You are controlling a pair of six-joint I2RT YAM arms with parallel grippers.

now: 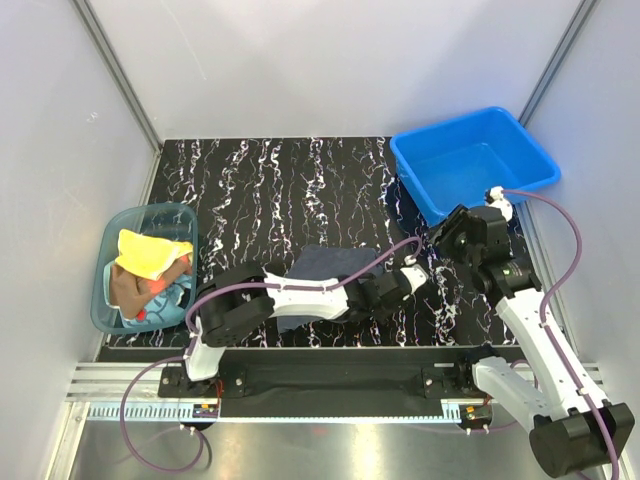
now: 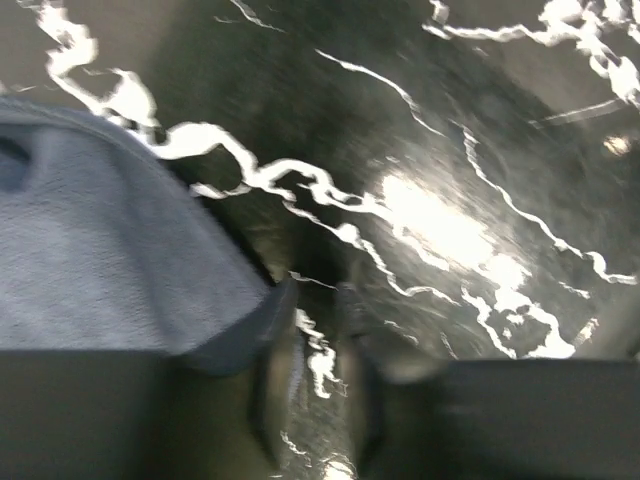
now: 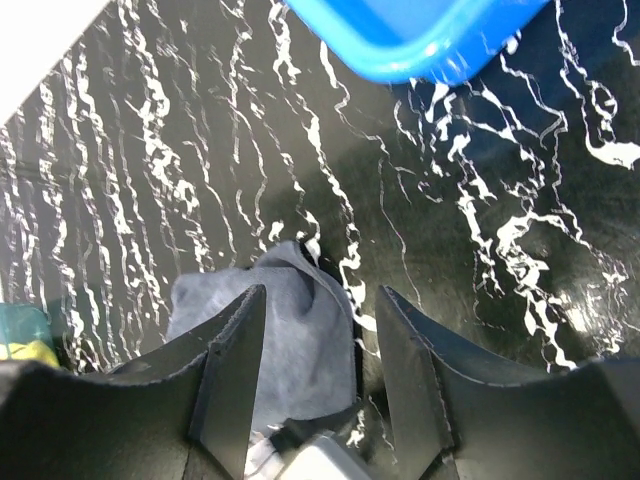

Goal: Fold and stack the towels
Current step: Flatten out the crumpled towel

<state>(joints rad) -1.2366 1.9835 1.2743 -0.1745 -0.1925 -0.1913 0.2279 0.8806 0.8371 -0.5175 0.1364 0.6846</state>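
A dark slate-blue towel point(image 1: 325, 268) lies rumpled on the marbled table, partly under my left arm. My left gripper point(image 1: 418, 272) reaches past the towel's right edge. In the left wrist view, which is blurred, the towel point(image 2: 100, 260) fills the left side and its hem lies against the left finger point(image 2: 272, 370). The left gripper point(image 2: 315, 300) shows bare table in the narrow gap between its fingers. My right gripper point(image 1: 450, 232) hovers open above the table, and in its own view the right gripper point(image 3: 320, 300) frames the towel point(image 3: 290, 340) far below. A yellow towel point(image 1: 150, 250) and a red one point(image 1: 132, 288) sit heaped in the tub.
A translucent teal tub point(image 1: 108, 300) stands at the table's left edge. A rigid blue bin point(image 1: 470, 160) stands at the back right, close behind my right wrist. The table's near edge runs along a metal rail point(image 1: 320, 385). Grey walls close in both sides.
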